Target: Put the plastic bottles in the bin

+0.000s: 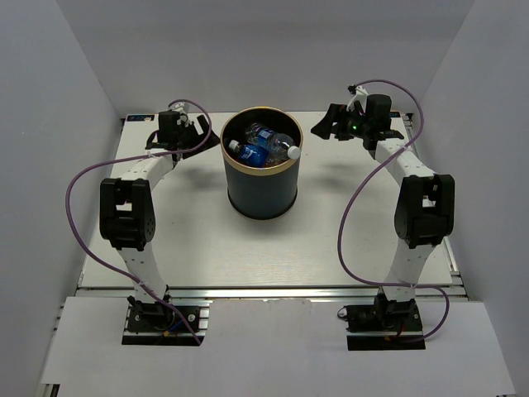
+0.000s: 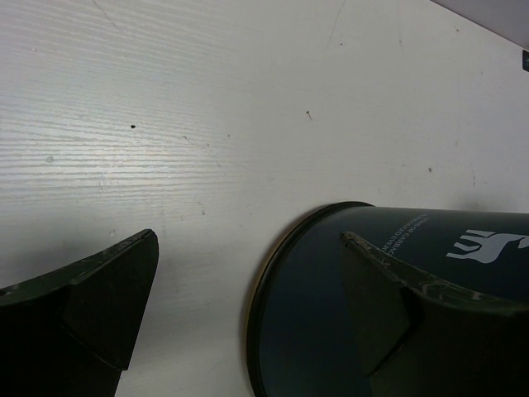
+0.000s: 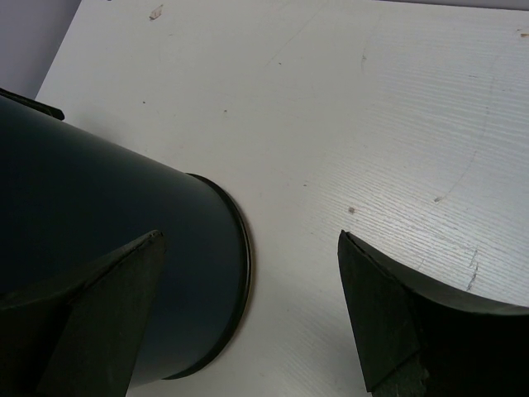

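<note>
The dark navy bin (image 1: pixel 263 188) with a tan-gold rim stands upright in the middle of the table. Several clear plastic bottles (image 1: pixel 263 145) with blue labels lie inside it. My left gripper (image 1: pixel 198 131) is open and empty, hovering left of the bin's rim. My right gripper (image 1: pixel 326 126) is open and empty, hovering right of the rim. The left wrist view shows the bin's side and base (image 2: pixel 331 314) between and below the open fingers (image 2: pixel 107 289). The right wrist view shows the bin's wall (image 3: pixel 99 223) at the left. No bottle shows on the table.
The white table (image 1: pixel 331 240) ends at a metal rail along the near edge (image 1: pixel 273 289). White walls close in the back and both sides. Purple cables loop from each arm.
</note>
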Robot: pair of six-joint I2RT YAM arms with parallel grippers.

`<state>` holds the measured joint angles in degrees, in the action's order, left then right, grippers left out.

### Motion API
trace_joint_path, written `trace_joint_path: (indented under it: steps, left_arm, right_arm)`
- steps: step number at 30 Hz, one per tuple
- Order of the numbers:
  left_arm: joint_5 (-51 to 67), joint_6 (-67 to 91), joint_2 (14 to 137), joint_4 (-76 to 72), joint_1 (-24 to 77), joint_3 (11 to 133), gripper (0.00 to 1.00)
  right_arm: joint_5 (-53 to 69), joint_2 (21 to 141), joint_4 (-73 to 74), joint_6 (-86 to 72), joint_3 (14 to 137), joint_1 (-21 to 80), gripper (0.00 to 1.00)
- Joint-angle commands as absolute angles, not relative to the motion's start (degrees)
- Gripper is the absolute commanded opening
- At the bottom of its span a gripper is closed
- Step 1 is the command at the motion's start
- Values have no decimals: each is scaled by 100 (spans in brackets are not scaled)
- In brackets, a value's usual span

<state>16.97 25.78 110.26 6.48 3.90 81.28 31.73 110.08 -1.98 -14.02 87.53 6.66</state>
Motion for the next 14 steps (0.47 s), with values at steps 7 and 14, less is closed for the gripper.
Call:
trace_joint_path:
  steps: [7,14]
  left_arm:
    - [1573,2479,10767,712,316,8165,98]
    - [1591,2479,10758,694,299,8147,98]
  right_arm:
    - [3278,10881,-369,-1274,8912,659,89]
    - [3313,10863,-360,-1248,8921,659,89]
